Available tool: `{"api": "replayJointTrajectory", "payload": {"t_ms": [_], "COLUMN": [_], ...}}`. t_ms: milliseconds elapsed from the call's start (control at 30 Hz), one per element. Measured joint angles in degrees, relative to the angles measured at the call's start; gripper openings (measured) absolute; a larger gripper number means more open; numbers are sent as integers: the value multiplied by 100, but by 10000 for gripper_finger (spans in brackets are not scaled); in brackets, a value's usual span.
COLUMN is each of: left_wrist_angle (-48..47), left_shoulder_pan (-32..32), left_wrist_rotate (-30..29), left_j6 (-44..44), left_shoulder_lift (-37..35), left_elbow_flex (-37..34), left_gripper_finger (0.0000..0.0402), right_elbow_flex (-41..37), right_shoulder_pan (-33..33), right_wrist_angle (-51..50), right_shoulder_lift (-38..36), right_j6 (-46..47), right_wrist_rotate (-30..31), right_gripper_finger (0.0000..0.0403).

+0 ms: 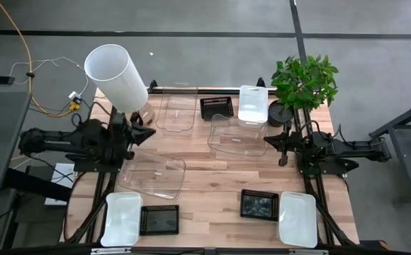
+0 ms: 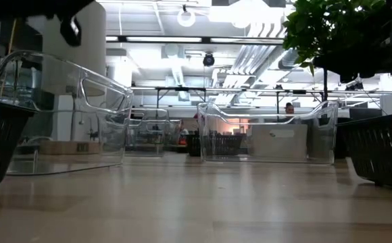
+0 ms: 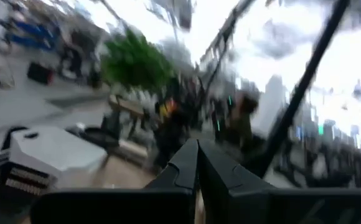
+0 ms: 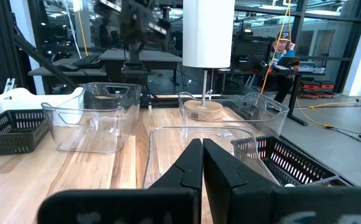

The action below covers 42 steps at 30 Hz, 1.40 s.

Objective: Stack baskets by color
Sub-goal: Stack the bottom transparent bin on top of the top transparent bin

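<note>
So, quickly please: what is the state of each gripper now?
Left gripper: closed, holding nothing, at the table's left side.
Right gripper: closed, holding nothing, at the table's right side.

Two dark, jointed arms with black wedge-shaped fingers (image 4: 187, 165).

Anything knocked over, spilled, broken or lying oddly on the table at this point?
Nothing stands out. The clear baskets, white baskets and black baskets all sit flat and apart, none stacked yet. One clear basket near the left arm lies slightly turned. The plant stands upright.
</note>
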Motion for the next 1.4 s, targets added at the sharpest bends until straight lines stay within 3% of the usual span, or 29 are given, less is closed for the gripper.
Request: {"api": "replayJointTrajectory", "payload": {"t_ms": [133, 267, 667, 800, 900, 967, 1067, 1233, 1400], "left_wrist_angle": [-942, -1239, -1254, -1256, -1244, -1256, -1253, -1194, -1297], "left_shoulder_pan": [-314, -535, -917, -1278, -1572, -1705, -1781, -1727, -1790], "left_wrist_rotate": [35, -6, -60, 301, 70, -273, -639, -707, -514], "left_j6": [481, 883, 575, 571, 719, 953, 1113, 1176, 722], "left_shoulder_lift": [820, 1324, 1483, 1435, 1420, 1394, 1385, 1415, 1476], "left_elbow_flex": [1058, 1637, 1794, 1794, 1782, 1721, 1679, 1678, 1676], "left_gripper_finger": [0, 0, 0, 0, 0, 0, 0, 0, 0], "right_elbow_flex": [0, 0, 2, 1, 0, 17, 293, 1283, 2667], "right_shoulder_pan": [2, 2, -4, -5, -5, -5, -5, 6, 6], "right_wrist_angle": [0, 0, 129, 1360, 2690, 3406, 3557, 3261, 1968], "right_shoulder_lift": [-1, 0, 1, 1, 1, -3, 34, 998, 2555], "right_j6": [2, 2, 42, 1459, 2468, 2562, 2312, 1984, 1827], "right_wrist_rotate": [0, 0, 4, -3, 237, 624, 983, 182, -766], "right_gripper_finger": [0, 0, 0, 0, 0, 0, 0, 0, 0]}}
